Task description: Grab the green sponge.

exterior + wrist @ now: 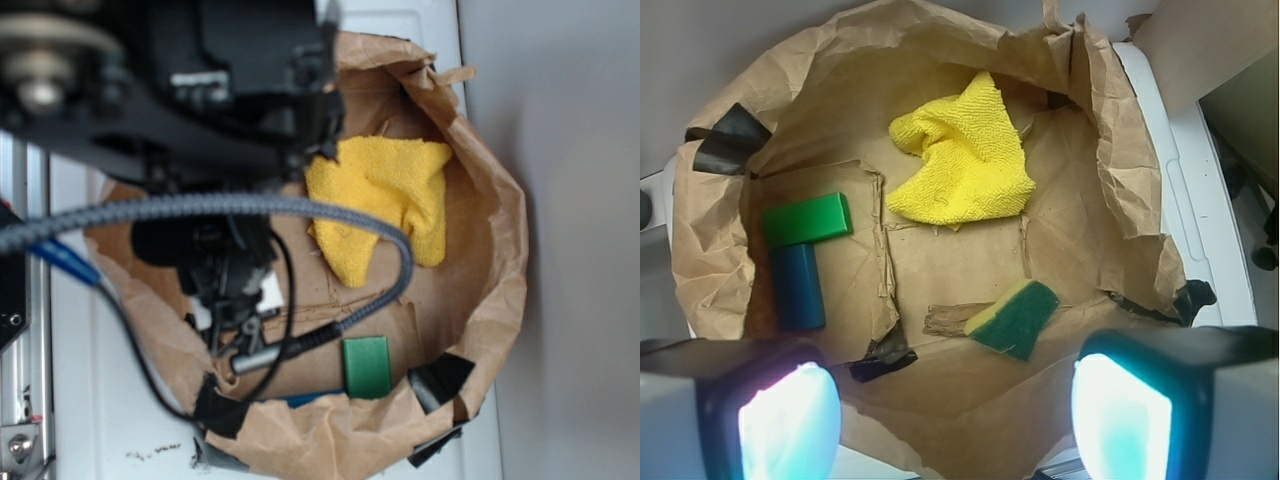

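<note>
Nothing grabbed so far: the gripper (955,415) hovers with fingers (770,420) wide apart, and the green sponge (1014,318) sits untouched on the brown paper (940,270).

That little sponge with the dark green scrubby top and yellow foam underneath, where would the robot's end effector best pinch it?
Across the narrow width of the green-topped yellow foam sponge, from straight above. It lies flat, green face up and skewed, on the brown paper lining, with clear paper beside both long edges. The open end effector would likely need to turn so its fingers line up with those edges.
</note>
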Robot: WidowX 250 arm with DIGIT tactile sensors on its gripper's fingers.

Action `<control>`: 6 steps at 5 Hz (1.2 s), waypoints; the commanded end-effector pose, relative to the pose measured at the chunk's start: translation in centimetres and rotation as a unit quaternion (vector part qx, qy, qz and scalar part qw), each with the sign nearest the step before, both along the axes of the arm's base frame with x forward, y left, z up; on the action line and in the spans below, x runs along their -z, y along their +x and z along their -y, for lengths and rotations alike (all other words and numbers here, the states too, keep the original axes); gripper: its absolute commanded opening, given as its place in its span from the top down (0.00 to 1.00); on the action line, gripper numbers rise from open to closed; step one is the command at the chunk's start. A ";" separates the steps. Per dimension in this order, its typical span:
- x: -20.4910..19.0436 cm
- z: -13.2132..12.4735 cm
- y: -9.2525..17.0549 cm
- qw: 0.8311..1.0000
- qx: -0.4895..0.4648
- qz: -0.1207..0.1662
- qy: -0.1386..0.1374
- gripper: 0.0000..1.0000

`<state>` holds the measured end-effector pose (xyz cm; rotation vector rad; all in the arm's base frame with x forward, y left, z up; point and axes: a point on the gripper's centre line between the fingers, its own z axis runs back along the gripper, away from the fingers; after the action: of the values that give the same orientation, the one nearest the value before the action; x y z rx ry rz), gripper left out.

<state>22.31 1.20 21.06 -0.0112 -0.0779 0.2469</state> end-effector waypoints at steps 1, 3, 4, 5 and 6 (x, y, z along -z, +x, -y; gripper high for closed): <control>2.9 -1.4 2.0 0.999 -0.023 0.019 0.032 0.00; 8.0 -1.9 3.0 0.997 -0.017 0.023 0.066 0.00; 10.6 -3.2 2.7 0.997 0.007 0.021 0.068 0.00; 13.0 -3.5 3.2 0.998 0.037 -0.010 0.056 0.00; 14.3 -3.5 2.4 0.990 0.091 -0.075 0.080 0.00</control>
<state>23.76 4.49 5.45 0.1481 0.1156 0.0614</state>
